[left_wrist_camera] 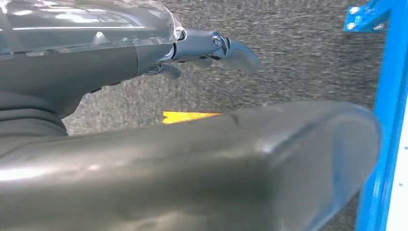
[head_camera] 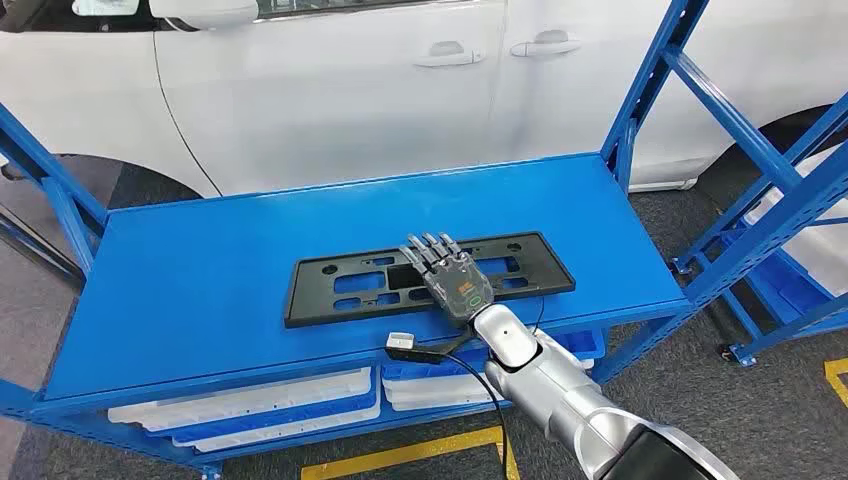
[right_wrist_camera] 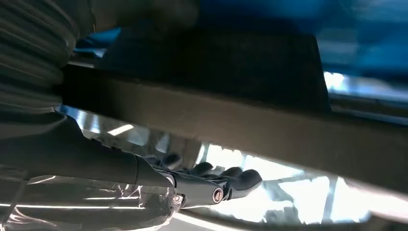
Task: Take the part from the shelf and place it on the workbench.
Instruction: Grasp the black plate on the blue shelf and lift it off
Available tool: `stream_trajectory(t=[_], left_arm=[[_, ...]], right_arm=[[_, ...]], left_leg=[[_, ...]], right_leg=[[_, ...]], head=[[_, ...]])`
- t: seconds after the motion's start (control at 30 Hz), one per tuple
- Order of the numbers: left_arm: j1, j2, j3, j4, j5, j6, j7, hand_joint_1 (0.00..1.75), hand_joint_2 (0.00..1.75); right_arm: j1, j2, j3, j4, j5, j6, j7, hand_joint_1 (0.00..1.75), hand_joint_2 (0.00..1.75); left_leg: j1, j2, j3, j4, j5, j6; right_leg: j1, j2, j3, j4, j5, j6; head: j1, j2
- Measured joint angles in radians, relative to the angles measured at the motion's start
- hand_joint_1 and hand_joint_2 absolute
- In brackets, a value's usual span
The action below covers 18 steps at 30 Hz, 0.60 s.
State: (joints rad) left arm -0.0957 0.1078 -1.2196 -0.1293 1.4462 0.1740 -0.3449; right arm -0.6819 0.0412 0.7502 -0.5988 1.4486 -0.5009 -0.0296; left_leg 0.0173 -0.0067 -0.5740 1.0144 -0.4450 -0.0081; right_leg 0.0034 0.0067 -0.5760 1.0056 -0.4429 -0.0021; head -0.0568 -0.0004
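Head view: I see the part point(head_camera: 430, 277), a long flat black plastic frame with cut-outs, tilted over the top blue shelf point(head_camera: 200, 290) with its near edge raised, near the front edge and right of centre. Its long side runs roughly along that front edge, right end slightly further back.

Right hand point(head_camera: 450, 277) lies palm-down on top of the part, about the middle of its length, fingers point(head_camera: 428, 250) stretched toward the back edge of the shelf and slightly spread. Fingertips reach about the part's far rim. I can't tell whether the thumb is hooked under the near rim; the palm hides it. So whether it is holding the part or just resting on it, I cannot tell.

Right wrist view is dark and blurred: the fingers point(right_wrist_camera: 231, 180) lie extended beside a dark band that I read as the part's edge point(right_wrist_camera: 240, 120), not sure.

Left hand point(left_wrist_camera: 211, 48) in the left wrist view hangs over grey carpet floor point(left_wrist_camera: 288, 57), fingers loosely extended, nothing in them. The thumb blocks most of that frame.

Below the shelf, white trays point(head_camera: 250, 405) sit on a lower level, partly cut off. A white car point(head_camera: 350, 90) stands behind the rack.
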Motion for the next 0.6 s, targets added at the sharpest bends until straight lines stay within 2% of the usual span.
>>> stream_trajectory(t=[0.07, 0.13, 0.17, 0.23, 0.27, 0.3, 0.33, 0.37, 0.4, 0.47, 0.5, 0.6], left_arm=[[-0.001, 0.000, -0.002, 0.000, 0.000, 0.000, 0.000, 0.00, 0.00], [-0.002, 0.000, -0.005, 0.000, 0.000, 0.000, 0.000, 0.00, 0.00], [-0.003, 0.000, -0.006, 0.000, 0.000, 0.000, 0.000, 0.00, 0.00], [-0.003, 0.001, -0.011, 0.000, 0.000, 0.000, 0.000, 0.00, 0.00], [-0.003, 0.001, -0.013, 0.000, 0.000, 0.000, 0.000, 0.00, 0.00], [-0.003, 0.001, -0.014, 0.000, 0.000, 0.000, 0.000, 0.00, 0.00], [-0.003, 0.001, -0.015, 0.000, 0.000, 0.000, 0.000, 0.00, 0.00], [-0.003, 0.001, -0.016, 0.000, 0.000, 0.000, 0.000, 0.00, 0.00], [-0.003, 0.001, -0.017, 0.000, 0.000, 0.000, 0.000, 0.00, 0.00], [-0.005, 0.000, -0.018, 0.000, 0.000, 0.000, 0.000, 0.00, 0.00], [-0.006, 0.000, -0.018, 0.000, 0.000, 0.000, 0.000, 0.00, 0.00], [-0.005, -0.001, -0.018, 0.000, 0.000, 0.001, -0.001, 0.00, 0.00]], right_arm=[[0.000, 0.000, -0.005, 0.006, 0.000, 0.001, 0.000, 1.75, 1.75], [-0.001, 0.000, -0.014, 0.018, 0.001, 0.003, -0.001, 1.75, 1.75], [-0.001, 0.000, -0.018, 0.023, 0.001, 0.004, -0.002, 1.75, 1.75], [0.001, 0.000, -0.022, 0.033, 0.000, 0.006, -0.003, 1.75, 1.75], [0.002, 0.000, -0.023, 0.039, 0.000, 0.007, -0.004, 1.75, 1.75], [0.004, 0.000, -0.024, 0.043, 0.000, 0.008, -0.004, 1.75, 1.75], [0.004, 0.000, -0.025, 0.046, 0.000, 0.009, -0.004, 1.75, 1.75], [0.003, 0.000, -0.026, 0.048, 0.000, 0.010, -0.005, 1.75, 1.75], [0.001, 0.000, -0.027, 0.049, 0.000, 0.010, -0.005, 1.75, 1.75], [-0.003, 0.000, -0.031, 0.051, 0.001, 0.012, -0.009, 1.75, 1.75], [-0.004, 0.000, -0.034, 0.051, 0.002, 0.012, -0.013, 1.75, 1.75], [-0.005, 0.003, -0.041, 0.052, 0.006, 0.011, -0.025, 1.75, 1.75]], left_leg=[[0.000, 0.001, 0.000, -0.002, 0.003, 0.007], [0.002, 0.002, 0.000, -0.006, 0.008, 0.019], [0.004, 0.002, -0.002, -0.008, 0.010, 0.024], [0.003, 0.003, -0.006, -0.007, 0.011, 0.028], [0.002, 0.004, -0.008, -0.007, 0.011, 0.029], [0.001, 0.003, -0.008, -0.007, 0.011, 0.029], [0.001, 0.003, -0.008, -0.007, 0.011, 0.029], [0.000, 0.003, -0.006, -0.007, 0.011, 0.028], [-0.001, 0.003, -0.004, -0.007, 0.011, 0.028], [-0.004, 0.002, -0.003, -0.006, 0.010, 0.022], [-0.005, 0.002, -0.004, -0.006, 0.009, 0.017], [-0.005, 0.002, -0.003, -0.008, 0.009, 0.001]], right_leg=[[-0.001, 0.000, 0.000, 0.000, -0.001, 0.006], [-0.004, 0.000, -0.012, 0.028, -0.022, 0.017], [-0.006, -0.001, -0.032, 0.074, -0.050, 0.022], [-0.009, -0.002, -0.099, 0.212, -0.117, 0.030], [-0.010, -0.002, -0.129, 0.273, -0.138, 0.031], [-0.010, -0.002, -0.143, 0.301, -0.139, 0.031], [-0.009, -0.002, -0.138, 0.288, -0.121, 0.028], [-0.008, -0.002, -0.112, 0.234, -0.087, 0.023], [-0.006, -0.002, -0.073, 0.155, -0.049, 0.015], [0.001, -0.004, -0.014, 0.031, -0.005, 0.002], [0.004, -0.005, -0.002, 0.004, 0.000, -0.002], [0.003, -0.007, 0.002, -0.011, 0.004, -0.011]], head=[[0.000, 0.000], [0.000, 0.000], [0.000, 0.000], [0.000, 0.000], [0.000, 0.000], [0.000, 0.000], [0.000, 0.000], [0.000, 0.000], [0.000, 0.000], [0.000, 0.000], [0.000, 0.000], [0.000, 0.000]])
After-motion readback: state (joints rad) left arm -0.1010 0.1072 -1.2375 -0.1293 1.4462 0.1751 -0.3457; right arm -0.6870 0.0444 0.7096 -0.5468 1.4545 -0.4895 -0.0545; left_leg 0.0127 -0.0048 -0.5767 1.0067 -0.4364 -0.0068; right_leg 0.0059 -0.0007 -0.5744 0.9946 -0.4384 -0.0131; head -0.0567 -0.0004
